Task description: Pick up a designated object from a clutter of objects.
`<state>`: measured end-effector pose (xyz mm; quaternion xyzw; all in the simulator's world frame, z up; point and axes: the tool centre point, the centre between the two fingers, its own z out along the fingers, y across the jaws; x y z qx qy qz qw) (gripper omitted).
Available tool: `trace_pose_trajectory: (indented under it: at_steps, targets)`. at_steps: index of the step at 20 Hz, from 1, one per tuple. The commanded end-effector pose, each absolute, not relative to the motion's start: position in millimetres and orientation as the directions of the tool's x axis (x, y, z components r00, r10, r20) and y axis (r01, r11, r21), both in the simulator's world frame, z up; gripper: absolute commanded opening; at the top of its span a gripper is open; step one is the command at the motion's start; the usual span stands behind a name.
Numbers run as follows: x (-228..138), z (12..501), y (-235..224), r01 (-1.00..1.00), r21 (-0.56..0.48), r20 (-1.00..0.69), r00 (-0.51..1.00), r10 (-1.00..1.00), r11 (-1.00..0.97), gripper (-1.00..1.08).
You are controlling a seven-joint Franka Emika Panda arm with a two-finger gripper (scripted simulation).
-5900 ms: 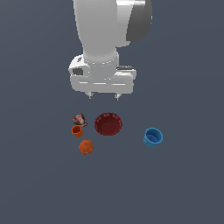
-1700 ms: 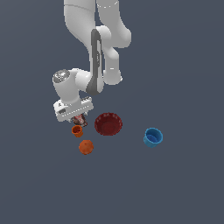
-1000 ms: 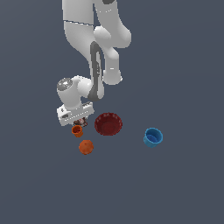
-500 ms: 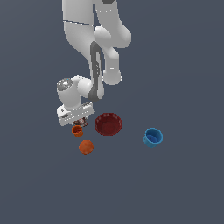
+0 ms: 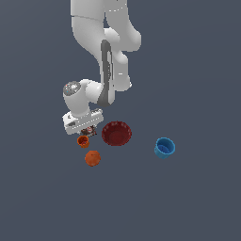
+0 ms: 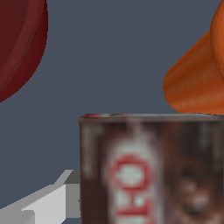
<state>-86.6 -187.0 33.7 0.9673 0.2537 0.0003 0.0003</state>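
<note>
Pincer is down low right over the printed box, and honestly I can't tell from either camera whether it's spread, closed or actually pinching the thing, since the white hand body covers almost all of it from outside. On my exterior feed only a sliver of dark red and brown pokes out under the hand, just beside the small orange cup and close to the rim of the dark red scalloped bowl, which sits toward the exterior view's right of it. Orange ball is a bit nearer the camera than the cup, apart from it, and the blue cup is well off on the exterior view's right, away from everything else. Wrist cam's lower right is filled by the box, blurry, with white and red markings on a dark face, plus a light grey bit of one finger at its side, looks like it's touching or very nearly so. Same feed also catches the bowl's edge and the orange cup's side behind the box, with bare grey floor between them
</note>
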Motion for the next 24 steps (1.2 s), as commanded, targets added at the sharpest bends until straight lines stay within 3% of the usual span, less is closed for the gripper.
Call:
trace_pose_trajectory:
  at_steps: [1, 24]
  targets:
    - [-81, 45, -176, 0.492, 0.001, 0.001, 0.871, 0.492, -0.871, -1.00]
    - [3, 233, -3, 0.491, 0.005, -0.002, 0.871, 0.491, -0.871, -1.00]
